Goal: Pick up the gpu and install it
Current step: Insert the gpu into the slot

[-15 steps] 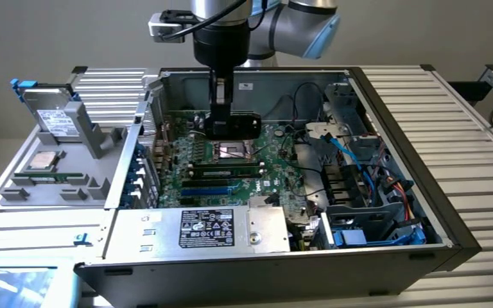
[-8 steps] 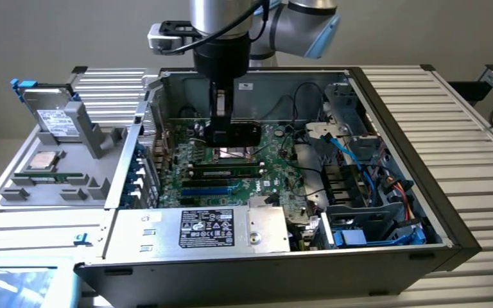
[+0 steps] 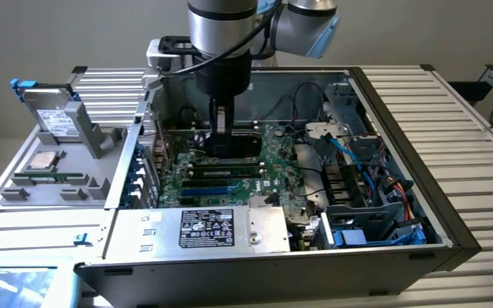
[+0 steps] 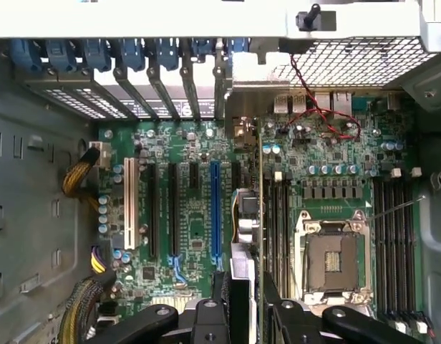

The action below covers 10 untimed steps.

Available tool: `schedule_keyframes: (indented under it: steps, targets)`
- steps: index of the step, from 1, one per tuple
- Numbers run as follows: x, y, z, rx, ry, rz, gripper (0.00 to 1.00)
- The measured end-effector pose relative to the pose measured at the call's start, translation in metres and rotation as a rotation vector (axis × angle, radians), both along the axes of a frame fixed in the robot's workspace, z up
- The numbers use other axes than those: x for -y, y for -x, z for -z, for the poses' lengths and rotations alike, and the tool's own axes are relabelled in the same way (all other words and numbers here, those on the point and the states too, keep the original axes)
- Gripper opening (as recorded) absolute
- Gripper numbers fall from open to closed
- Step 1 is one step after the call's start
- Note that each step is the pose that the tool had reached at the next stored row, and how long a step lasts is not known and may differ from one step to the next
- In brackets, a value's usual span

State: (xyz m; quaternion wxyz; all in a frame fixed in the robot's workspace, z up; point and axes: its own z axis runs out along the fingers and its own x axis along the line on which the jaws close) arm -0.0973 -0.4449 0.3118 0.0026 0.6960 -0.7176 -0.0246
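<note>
gpu (image 4: pixel 241 258) held edge-on in the end effector (image 4: pixel 242 283), fingers clamped on its two faces, card upright. It hangs inside the open computer case (image 3: pixel 452 212), above the motherboard (image 3: pixel 268 163) and not seated. From the wrist view it sits between the long blue slot (image 4: pixel 215 208) and the memory slots (image 4: pixel 276 215), closer to the memory side.

Arm (image 3: pixel 221 38) comes straight down from above, wrist vertical, entering the case towards its back wall and about mid-width.

Case stands on the slatted desk (image 3: pixel 452 109), lid side open upward, so there is free room above. The case walls close in on all sides, and the back wall is near the arm.

Around the card:
- the row of black expansion slots (image 4: pixel 163 208) lies beyond the blue one, its ends towards the slot covers with blue clips (image 4: pixel 156 79) at the case's left edge in the exterior view
- the open CPU socket (image 4: pixel 333 251) is past the memory slots
- red wires (image 4: pixel 321 107) loop over the board near the back
- a yellow-and-black cable bundle (image 4: pixel 81 175) sits at the board's edge
- the labelled power supply (image 3: pixel 203 228) fills the case's front edge
- blue cables (image 3: pixel 358 160) and the drive bay are at the exterior view's right

Outside the case, at the desk's edge on the exterior view's left, a grey parts holder (image 3: pixel 49 186) carries an upright hard drive (image 3: pixel 58 122).
</note>
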Motion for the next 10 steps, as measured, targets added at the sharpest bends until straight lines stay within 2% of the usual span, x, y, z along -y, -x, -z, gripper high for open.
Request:
schedule_keyframes:
  steps: [3, 4, 8, 9, 10]
  targets:
    - [0.0003, 0.001, 0.004, -0.0015, 0.0031, 0.0, 0.28]
    - [0.0003, 0.0022, 0.0046, -0.0015, 0.0084, 0.0, 0.28]
    - [0.0003, 0.0039, 0.0061, -0.0013, 0.0466, 0.0, 0.28]
    - [0.0003, 0.0041, 0.0073, -0.0014, 0.0503, 0.0, 0.28]
    - [0.0003, 0.0042, 0.009, -0.0015, 0.0504, 0.0, 0.28]
